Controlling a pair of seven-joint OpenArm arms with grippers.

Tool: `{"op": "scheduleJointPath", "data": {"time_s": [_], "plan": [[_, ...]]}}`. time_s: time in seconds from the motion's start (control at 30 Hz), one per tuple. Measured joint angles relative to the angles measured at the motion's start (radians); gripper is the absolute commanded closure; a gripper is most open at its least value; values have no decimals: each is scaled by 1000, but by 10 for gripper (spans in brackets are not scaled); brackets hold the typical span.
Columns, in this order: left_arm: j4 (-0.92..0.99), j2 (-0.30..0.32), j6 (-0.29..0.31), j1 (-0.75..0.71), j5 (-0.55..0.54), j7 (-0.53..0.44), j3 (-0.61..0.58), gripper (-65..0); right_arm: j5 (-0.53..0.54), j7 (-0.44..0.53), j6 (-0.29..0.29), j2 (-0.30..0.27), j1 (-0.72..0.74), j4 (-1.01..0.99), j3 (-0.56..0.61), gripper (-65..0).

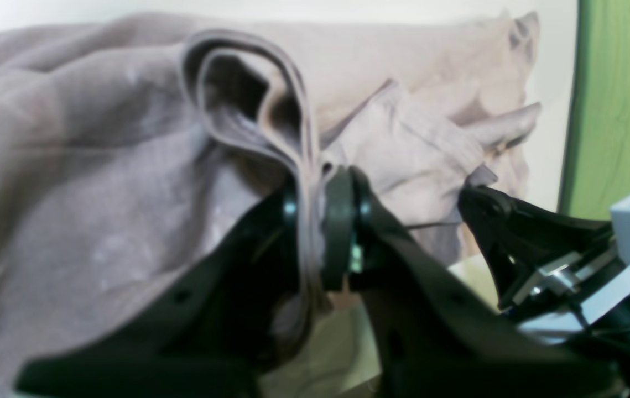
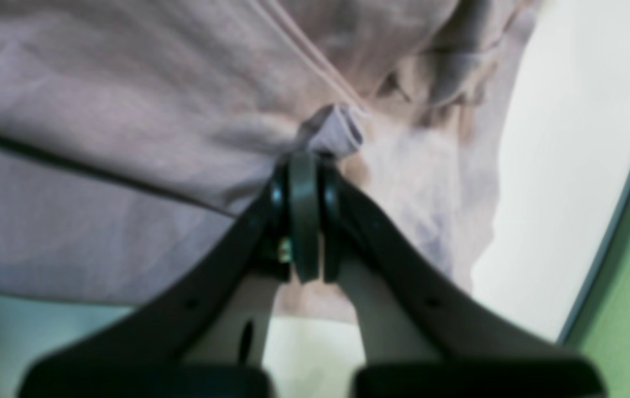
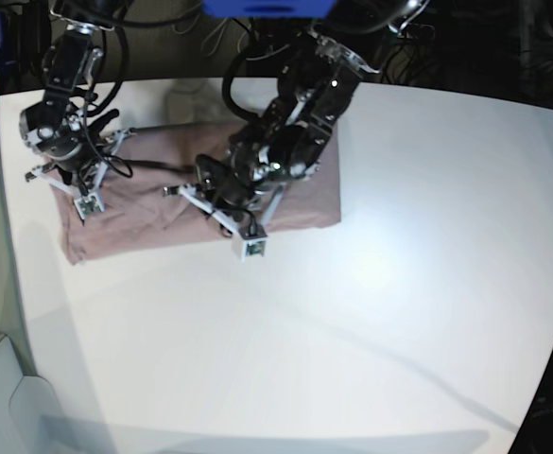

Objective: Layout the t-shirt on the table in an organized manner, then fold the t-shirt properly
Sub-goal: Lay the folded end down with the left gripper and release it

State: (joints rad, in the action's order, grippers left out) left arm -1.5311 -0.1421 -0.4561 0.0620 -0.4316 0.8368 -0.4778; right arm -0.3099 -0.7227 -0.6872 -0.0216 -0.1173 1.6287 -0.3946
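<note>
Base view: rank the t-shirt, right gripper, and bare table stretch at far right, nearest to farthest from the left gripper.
1. t-shirt: pinched in the left gripper, mid-shirt.
2. right gripper: at the shirt's left end, also clamped on fabric.
3. table: bare stretch past the shirt's right edge, farthest.

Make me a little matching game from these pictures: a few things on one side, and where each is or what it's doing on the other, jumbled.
Things:
1. left fingers
2. right fingers
3. t-shirt
4. table

States:
A. white and bare in front, carrying the cloth at the back
B. pinched on a small bunched tip of cloth
C. mauve, lying in a rough rectangle under both arms
D. clamped on a thick looped fold of several layers

Pairs: 1-D, 2-B, 3-C, 4-A
</note>
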Motion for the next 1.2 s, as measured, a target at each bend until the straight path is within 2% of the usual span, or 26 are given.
{"op": "scheduleJointPath", "data": {"time_s": [0.1,0.17,0.3,0.37,0.47,0.6,0.67,0.73,0.9,1.0,1.07,1.13,1.17,1.2], "plan": [[0,0,0,0,0,0,0,-115,0,0,0,0,0,0,0,0],[0,0,0,0,-1,0,5,-236,0,1,0,0,0,0,0,0],[-1,-3,0,0,-6,-1,55,-549,0,4,0,0,-3,0,0,0],[-8,2,0,-2,-1,-4,62,-650,0,3,0,0,-3,0,0,0],[-47,1,1,-15,-16,4,57,-650,0,3,0,0,-3,0,0,0],[-131,-2,-1,-23,-116,2,63,-650,0,3,0,0,-3,0,0,0],[-207,19,2,-23,-152,7,63,-650,1,3,0,0,-3,0,0,0],[-246,20,3,-22,-146,-1,103,-650,0,6,0,0,-3,0,0,0],[-188,87,0,-48,-128,3,142,-650,0,6,0,0,-5,0,0,0],[-154,92,-1,-49,-138,3,127,-650,0,6,0,0,-5,0,0,0],[-125,93,0,-35,-133,-12,75,-650,0,5,0,0,-6,1,0,0],[-111,98,1,-31,-142,-8,-40,-650,0,5,0,0,-6,1,0,0],[-111,98,14,-28,-159,2,-100,-650,0,5,0,1,-5,1,0,0],[-113,97,51,-24,-187,15,-145,-650,0,7,0,3,-6,1,0,0]]}}
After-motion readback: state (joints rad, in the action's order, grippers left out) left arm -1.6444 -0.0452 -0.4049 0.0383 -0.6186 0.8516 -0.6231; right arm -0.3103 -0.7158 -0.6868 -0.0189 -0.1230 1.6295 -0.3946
